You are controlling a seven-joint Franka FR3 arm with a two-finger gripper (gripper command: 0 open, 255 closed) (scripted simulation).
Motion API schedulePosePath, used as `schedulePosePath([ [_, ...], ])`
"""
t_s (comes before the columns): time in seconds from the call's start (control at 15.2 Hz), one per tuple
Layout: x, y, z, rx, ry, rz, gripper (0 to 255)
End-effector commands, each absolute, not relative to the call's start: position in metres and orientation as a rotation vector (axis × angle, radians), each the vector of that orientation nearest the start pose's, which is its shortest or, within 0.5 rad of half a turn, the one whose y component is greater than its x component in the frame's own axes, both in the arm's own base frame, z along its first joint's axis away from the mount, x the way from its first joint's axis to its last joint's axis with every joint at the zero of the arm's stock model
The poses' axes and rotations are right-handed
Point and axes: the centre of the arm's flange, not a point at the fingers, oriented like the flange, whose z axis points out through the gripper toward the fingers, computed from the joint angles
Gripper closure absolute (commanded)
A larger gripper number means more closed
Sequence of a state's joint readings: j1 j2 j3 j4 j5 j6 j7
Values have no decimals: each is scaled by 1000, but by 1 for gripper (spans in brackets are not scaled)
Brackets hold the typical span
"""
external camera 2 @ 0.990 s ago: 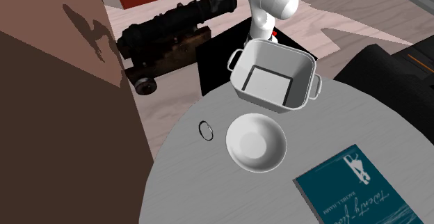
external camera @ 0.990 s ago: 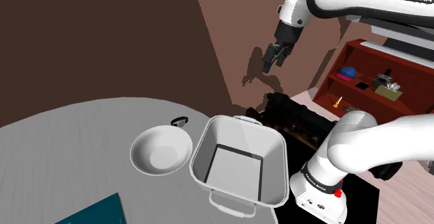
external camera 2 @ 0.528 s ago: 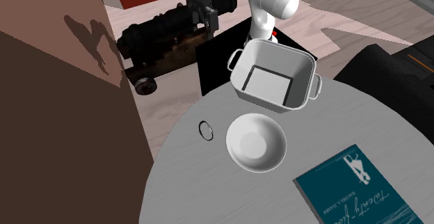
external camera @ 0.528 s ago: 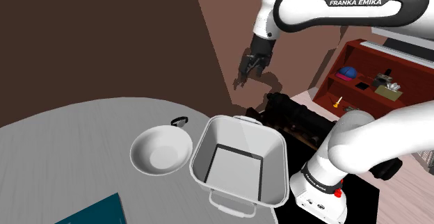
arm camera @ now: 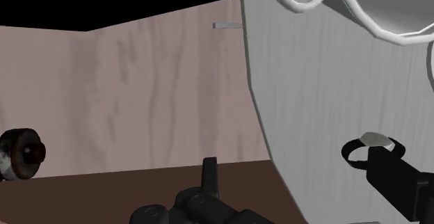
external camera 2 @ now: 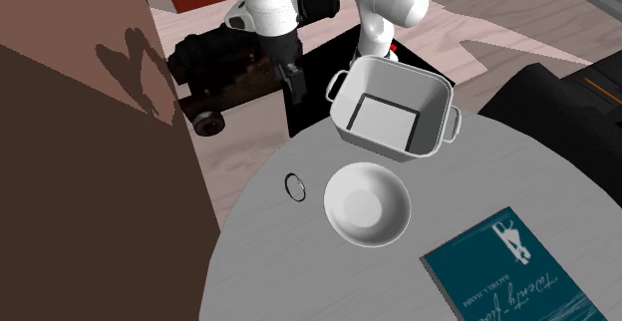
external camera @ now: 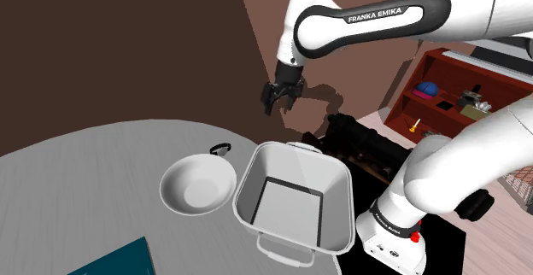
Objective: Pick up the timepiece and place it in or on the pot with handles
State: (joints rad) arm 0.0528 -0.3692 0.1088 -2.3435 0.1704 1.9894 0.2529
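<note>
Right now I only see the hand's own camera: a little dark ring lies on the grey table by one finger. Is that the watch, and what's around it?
Observer: Yes, that's the watch. It lies flat beside a white bowl, close to it but not touching.
Operator: And the pot it's meant for?
Observer: The pot stands past the bowl, at the edge of the table nearest the robot's base, with a handle on each of two opposite sides.
Operator: Is the hand about to grab the watch?
Observer: Not yet. The gripper hangs well above the table, open and holding nothing.
</note>
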Motion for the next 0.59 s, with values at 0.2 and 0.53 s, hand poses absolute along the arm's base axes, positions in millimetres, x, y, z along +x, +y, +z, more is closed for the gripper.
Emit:
schedulePosePath([
  [0.2, 475, 117, 436, -2963, 306, 60, 0],
  [0.53, 517, 149, 398, -2913, 356, 105, 0],
])
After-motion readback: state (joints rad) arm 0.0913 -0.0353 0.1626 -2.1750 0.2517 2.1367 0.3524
